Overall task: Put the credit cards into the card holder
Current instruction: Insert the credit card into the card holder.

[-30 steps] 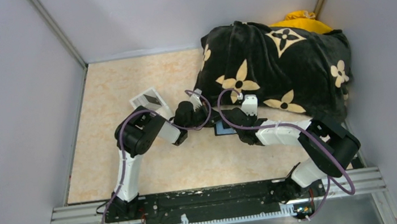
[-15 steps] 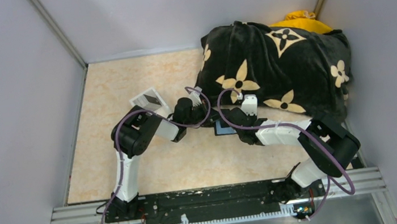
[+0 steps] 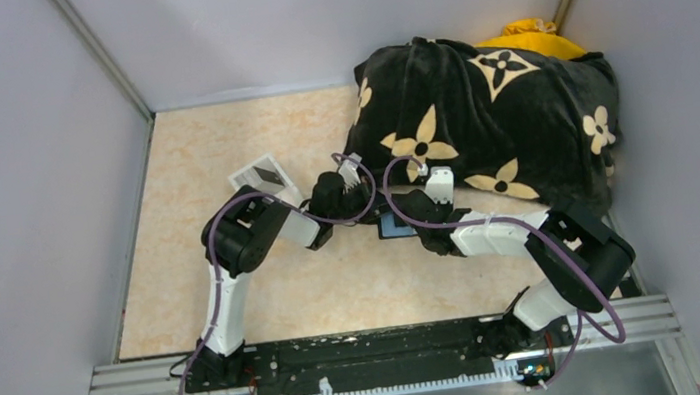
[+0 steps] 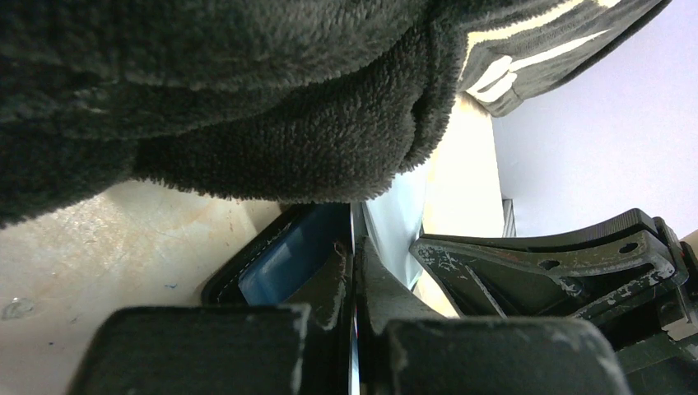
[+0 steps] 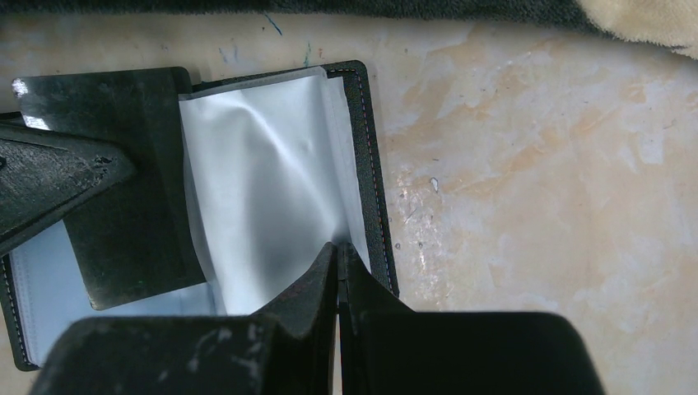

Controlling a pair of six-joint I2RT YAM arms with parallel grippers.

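While close against card holder (image 5: 272,181), flowered cushion (image 3: 486,110); tray (image 3: 263,178) apart.

The cushion (image 3: 488,120) is showing black plush with cream flowers, a yellow cloth (image 3: 529,32) peeking behind it. The card holder (image 5: 272,189) is showing a black cover and pale grey lining, the credit card (image 4: 288,263) is looking dark blue, and the table (image 3: 218,143) is showing mottled beige.

The card holder (image 3: 389,228) is mostly hidden overhead.
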